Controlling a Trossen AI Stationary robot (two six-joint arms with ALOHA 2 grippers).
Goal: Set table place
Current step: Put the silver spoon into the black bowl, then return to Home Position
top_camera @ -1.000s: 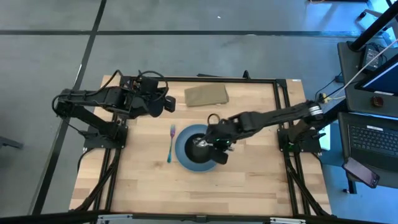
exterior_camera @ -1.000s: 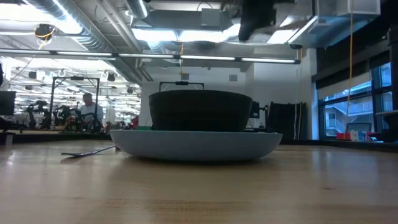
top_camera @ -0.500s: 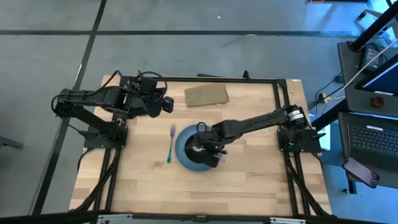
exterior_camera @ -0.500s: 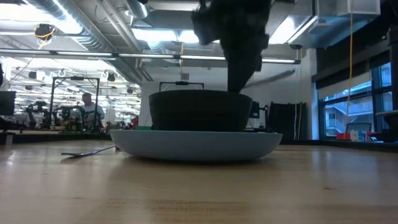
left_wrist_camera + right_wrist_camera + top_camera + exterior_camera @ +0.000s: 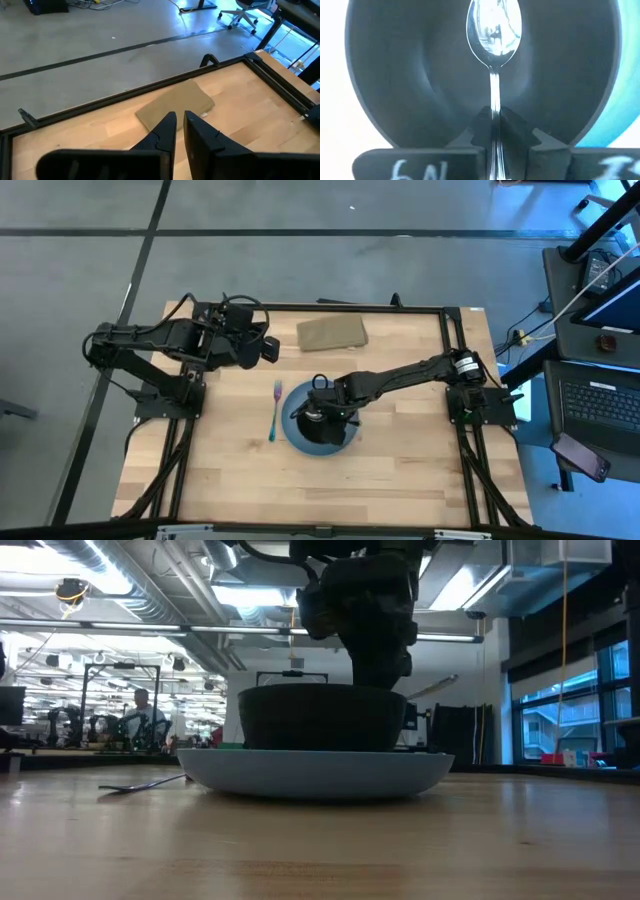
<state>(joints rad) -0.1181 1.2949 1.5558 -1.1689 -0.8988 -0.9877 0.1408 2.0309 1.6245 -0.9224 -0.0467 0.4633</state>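
Observation:
A round pale blue plate (image 5: 297,436) lies on the light wood table (image 5: 400,470), with a small black bowl (image 5: 322,718) standing in it. My right gripper (image 5: 322,414) hangs right above the bowl (image 5: 395,65), shut on a small silver spoon (image 5: 494,30) whose bowl end reaches down into the black bowl. Whether the spoon touches the bowl, I cannot tell. A blue-handled fork (image 5: 274,412) with purple tines lies flat on the table left of the plate. My left gripper (image 5: 268,348) waits shut and empty at the table's far left. My right gripper pinches the spoon's thin handle (image 5: 493,100) between its two fingers (image 5: 475,131). The fingers point down from above and cross the handle. The spoon lies aslant across their tips, its bowl end (image 5: 494,27) lowest, over the inside of the black bowl.
A folded tan cloth (image 5: 333,332) lies at the table's far edge; it also shows in the left wrist view (image 5: 175,105). A black metal frame (image 5: 455,350) edges the table. Bare wood lies near and right of the plate. A person (image 5: 142,715) shows far off in the room.
My right gripper has gone down with the spoon over the black bowl. The spoon stays in its hold. Plate, bowl and fork have kept still.

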